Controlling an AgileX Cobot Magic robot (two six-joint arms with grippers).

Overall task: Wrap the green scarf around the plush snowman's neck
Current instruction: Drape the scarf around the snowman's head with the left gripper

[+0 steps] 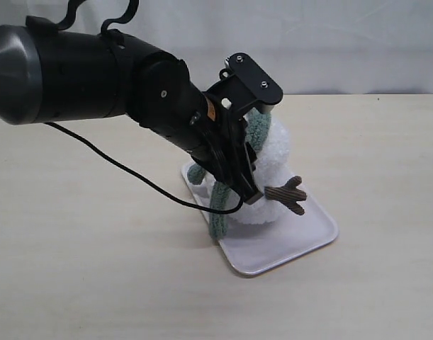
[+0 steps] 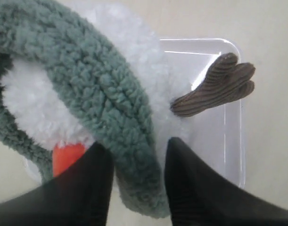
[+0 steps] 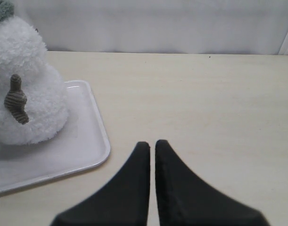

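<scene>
Left arm (image 1: 96, 71): thick matte black cylindrical housing, capped at one end by a glossy dark-grey rounded cap (image 1: 10, 74). Small silver screw heads (image 1: 164, 92) dot the black wrist casing. Thin black cable (image 1: 131, 173) runs from its underside; thicker wavy black cables (image 1: 117, 18) on top. Flat black camera bracket (image 1: 255, 76), rounded corners, two bright screws. Left gripper (image 2: 139, 143): two matte black fingers (image 2: 200, 188), broad-based, tapering to blunt tips. Right gripper (image 3: 150, 142): same smooth black wedge-shaped fingers (image 3: 125, 188)
</scene>
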